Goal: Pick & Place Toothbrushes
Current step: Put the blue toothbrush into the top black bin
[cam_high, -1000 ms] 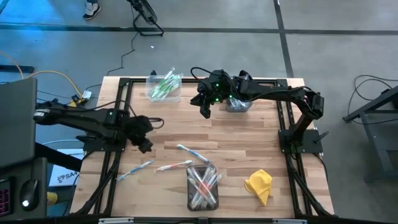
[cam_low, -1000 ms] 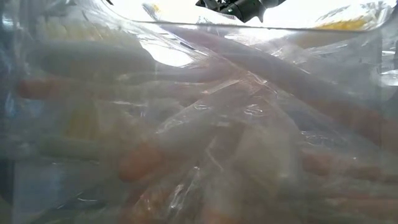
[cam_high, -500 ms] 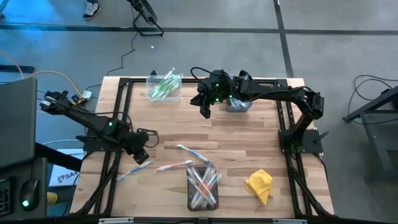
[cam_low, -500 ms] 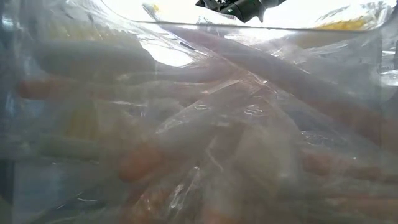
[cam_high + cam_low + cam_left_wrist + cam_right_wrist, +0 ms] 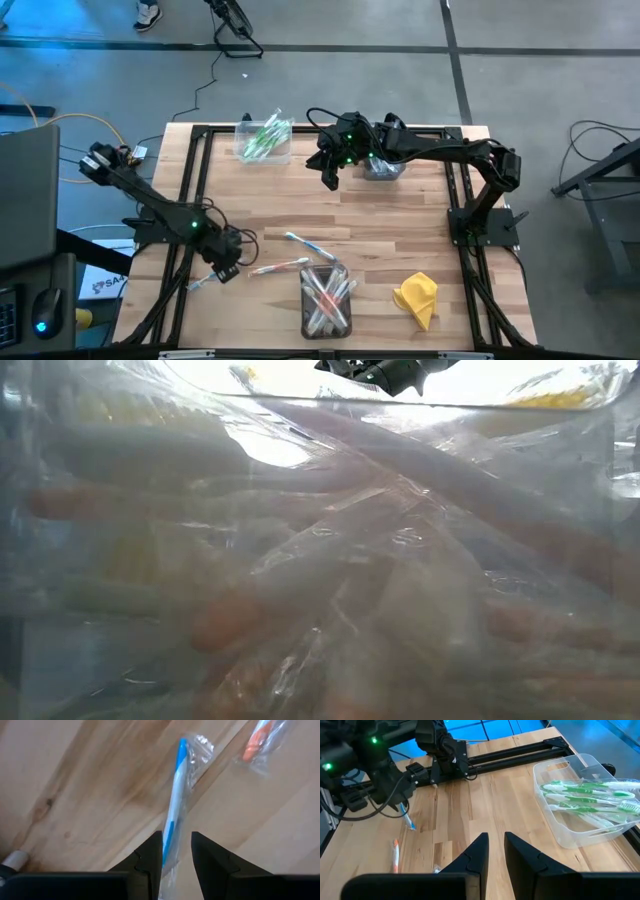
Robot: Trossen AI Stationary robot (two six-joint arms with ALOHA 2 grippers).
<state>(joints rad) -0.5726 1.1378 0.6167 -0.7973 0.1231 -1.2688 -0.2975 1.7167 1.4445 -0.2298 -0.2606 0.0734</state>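
Observation:
A blue-and-white toothbrush (image 5: 207, 275) in a clear wrapper lies flat on the wooden table near the left edge. My left gripper (image 5: 227, 268) points down over it. In the left wrist view the toothbrush (image 5: 173, 815) runs between the open fingers (image 5: 151, 856), which stand on either side without touching it. A pink-accented toothbrush (image 5: 280, 267) and another blue one (image 5: 304, 243) lie loose nearby. My right gripper (image 5: 329, 178) hangs above the far middle of the table. Its fingers (image 5: 476, 851) are a narrow gap apart with nothing between them.
A clear bin of pink toothbrushes (image 5: 327, 299) stands at the near middle and fills the low view. A bin of green ones (image 5: 265, 138) sits at the far left, another bin (image 5: 383, 167) under the right arm. A yellow cloth (image 5: 417, 298) lies near right.
My left gripper has swung toward the table's near edge and come down over the blue toothbrush, tipping more steeply downward. Its finger gap looks unchanged. The toothbrushes have not moved.

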